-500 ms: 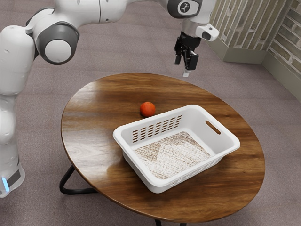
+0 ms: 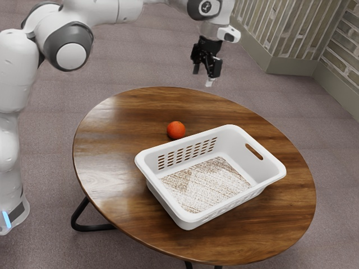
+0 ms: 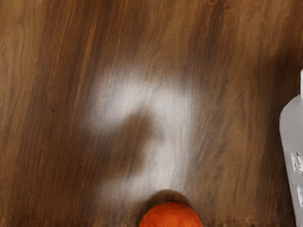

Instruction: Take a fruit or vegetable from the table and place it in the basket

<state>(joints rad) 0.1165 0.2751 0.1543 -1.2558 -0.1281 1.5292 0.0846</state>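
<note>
Over the round wood-topped table (image 2: pixel 112 168), on the far side in the exterior view, the black two-finger gripper (image 2: pixel 203 76) hangs high in the air; its two fingers (image 2: pixel 213 68) stand spread, with nothing pinched between them. Below it, and toward the exterior view's left, the round orange-red fruit (image 2: pixel 176 130) sits on the wood, outside the basket; tomato or orange, I cannot tell for sure. By the wrist view it lies well off to one side of the hand, so the coming move looks to be a descent with a real sideways move as well; how much of one is hard to judge. As a ball, the fruit offers no long axis to line up with; what should decide the hand's turn is the white plastic laundry basket (image 2: pixel 238 151), whose long slotted wall stands just beside the fruit, a strip of wood between them; a finger coming down on that side could catch the rim, so closing along the wall seems safer than across it. With a single arm, there is no choice of hand. As for marks, a small round emblem (image 2: pixel 206 7) sits on the dark joint cap above the gripper; no word can be read on it, nor any label on the basket.
</note>
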